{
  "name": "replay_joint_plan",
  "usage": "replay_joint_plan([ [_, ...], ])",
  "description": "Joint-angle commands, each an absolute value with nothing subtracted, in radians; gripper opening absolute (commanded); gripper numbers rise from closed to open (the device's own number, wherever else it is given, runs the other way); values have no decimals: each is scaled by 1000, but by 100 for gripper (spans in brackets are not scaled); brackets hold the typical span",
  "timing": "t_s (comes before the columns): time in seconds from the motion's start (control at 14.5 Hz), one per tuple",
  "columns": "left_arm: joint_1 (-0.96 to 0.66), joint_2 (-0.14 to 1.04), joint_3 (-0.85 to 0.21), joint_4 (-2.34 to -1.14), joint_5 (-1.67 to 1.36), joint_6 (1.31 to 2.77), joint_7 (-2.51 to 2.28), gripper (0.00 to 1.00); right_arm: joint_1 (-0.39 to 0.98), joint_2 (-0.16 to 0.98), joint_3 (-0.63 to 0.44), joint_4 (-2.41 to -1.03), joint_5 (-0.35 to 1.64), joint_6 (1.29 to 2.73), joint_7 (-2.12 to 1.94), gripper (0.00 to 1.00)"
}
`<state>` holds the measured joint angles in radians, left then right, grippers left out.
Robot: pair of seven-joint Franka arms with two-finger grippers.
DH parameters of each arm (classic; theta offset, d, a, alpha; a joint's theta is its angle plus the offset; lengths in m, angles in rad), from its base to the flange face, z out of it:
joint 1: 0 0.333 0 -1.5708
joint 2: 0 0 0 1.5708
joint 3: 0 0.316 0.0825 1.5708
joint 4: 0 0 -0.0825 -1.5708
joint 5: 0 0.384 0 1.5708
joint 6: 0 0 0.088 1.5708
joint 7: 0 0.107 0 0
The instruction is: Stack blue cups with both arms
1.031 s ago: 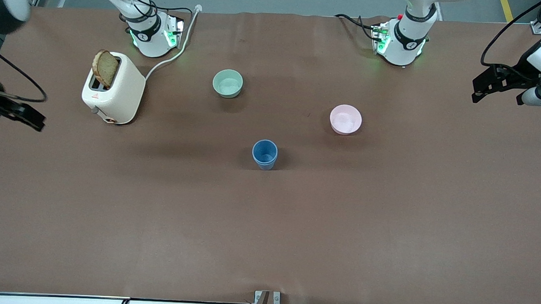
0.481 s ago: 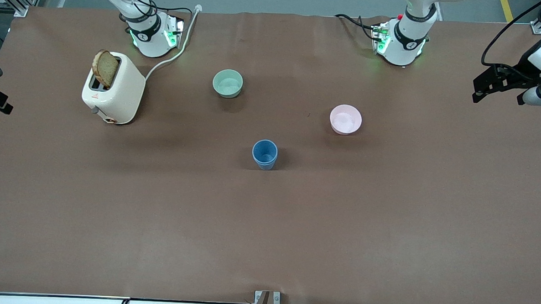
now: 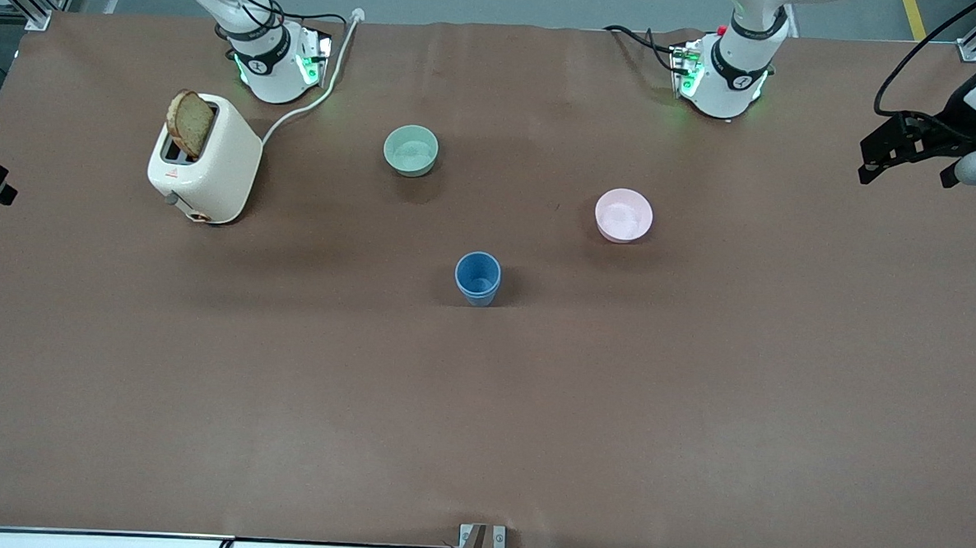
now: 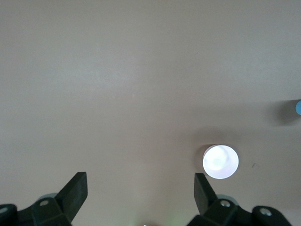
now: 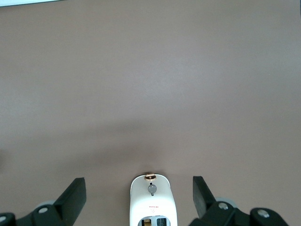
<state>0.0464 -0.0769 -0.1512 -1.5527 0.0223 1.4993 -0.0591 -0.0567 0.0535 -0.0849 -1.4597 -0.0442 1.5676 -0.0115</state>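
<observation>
well, only one blue cup (image 3: 478, 278) shows, upright mid-surface, possibly both already nested. left tool (image 4: 140, 200) is spread wide and empty, high over the left arm's edge; right tool (image 5: 139, 197) gapes empty above the toaster (image 3: 204, 163). risk now: any swing back in could topple that cup.

Landmark: cream toaster (image 3: 205, 163), upright on the brown table (image 3: 482, 405) at the right arm's end, bread slice (image 3: 189, 123) sticking out of its slot. White cord (image 3: 310, 106) runs from the toaster. Mint-green bowl (image 3: 411, 150) beside the toaster toward the left arm's end. Pink bowl (image 3: 623, 215) further that way, slightly nearer the front camera.
</observation>
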Motion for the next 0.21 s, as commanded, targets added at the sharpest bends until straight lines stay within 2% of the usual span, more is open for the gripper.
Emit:
replay_joint_plan([
  [0.0, 43, -74, -150, -1539, 35, 1500, -52, 100, -57, 48, -86, -1457, -25, 1562, -14, 100],
  [0.14, 43, -74, -150, -1539, 32, 1499, -52, 100, -57, 48, -86, -1457, -25, 1560, -15, 100],
])
